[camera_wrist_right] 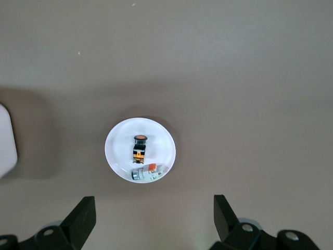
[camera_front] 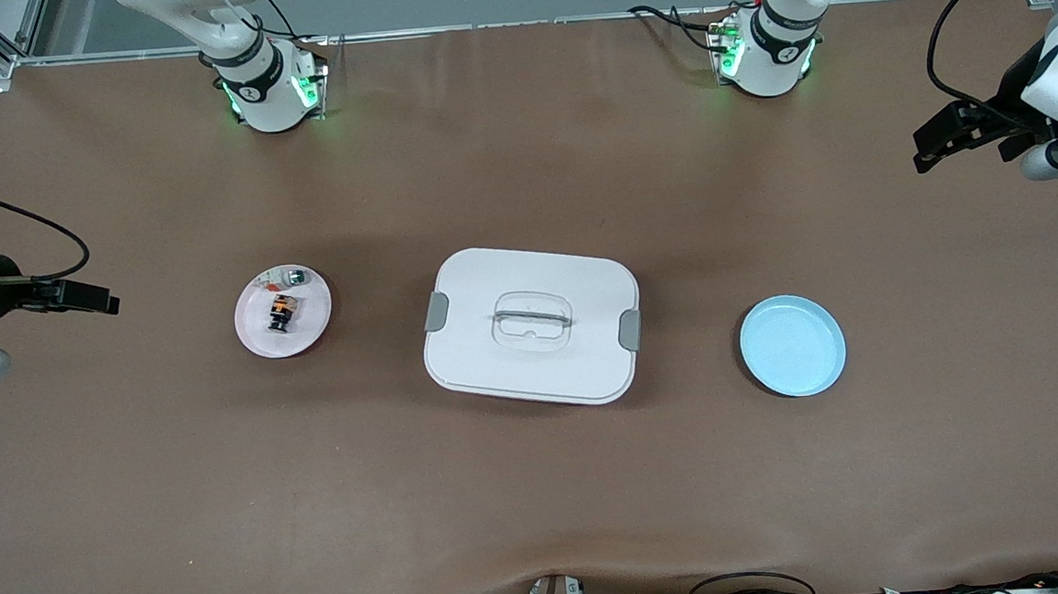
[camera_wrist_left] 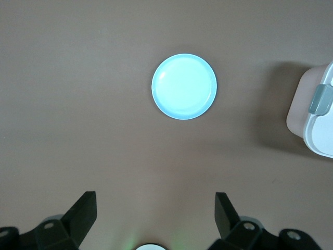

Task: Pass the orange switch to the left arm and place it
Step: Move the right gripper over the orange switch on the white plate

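Orange switch [camera_front: 281, 313] lies on pink plate [camera_front: 256, 337], beside a clear-whitish piece [camera_front: 291, 278], toward the right arm's end of the worktop. Box [camera_front: 531, 325] sits between pink plate and blue plate [camera_front: 792, 345]. Right pincer [camera_front: 79, 297] wide, empty, off the plate. Left pincer [camera_front: 938, 145] wide, waiting. Advice: descend straight over the switch, avoid its neighbour, lift high before crossing the box.
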